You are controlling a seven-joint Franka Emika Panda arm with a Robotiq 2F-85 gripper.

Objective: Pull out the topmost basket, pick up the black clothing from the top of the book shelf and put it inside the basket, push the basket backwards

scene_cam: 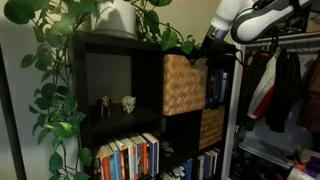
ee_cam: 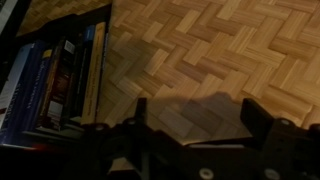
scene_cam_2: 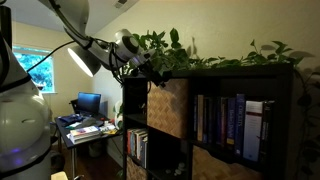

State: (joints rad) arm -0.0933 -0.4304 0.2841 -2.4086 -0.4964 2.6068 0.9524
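Note:
The topmost woven basket [scene_cam: 184, 84] sits in the upper cubby of the black bookshelf [scene_cam: 110, 45] and sticks out a little past the shelf front; it also shows in an exterior view [scene_cam_2: 168, 106]. My gripper [scene_cam: 203, 48] hovers at the basket's upper front edge, also seen in an exterior view [scene_cam_2: 150, 66]. In the wrist view the basket's woven face [ee_cam: 220, 50] fills the frame, and my gripper [ee_cam: 197, 115] is open with nothing between the fingers. I cannot make out the black clothing among the leaves on the shelf top.
A second woven basket [scene_cam: 212, 127] sits in the cubby diagonally below. Books [ee_cam: 60, 70] stand beside the basket, and more fill the lower shelves [scene_cam: 128, 157]. Trailing plants [scene_cam: 60, 60] cover the shelf top. Hanging clothes [scene_cam: 280, 85] are nearby. A desk with a monitor [scene_cam_2: 88, 103] stands behind.

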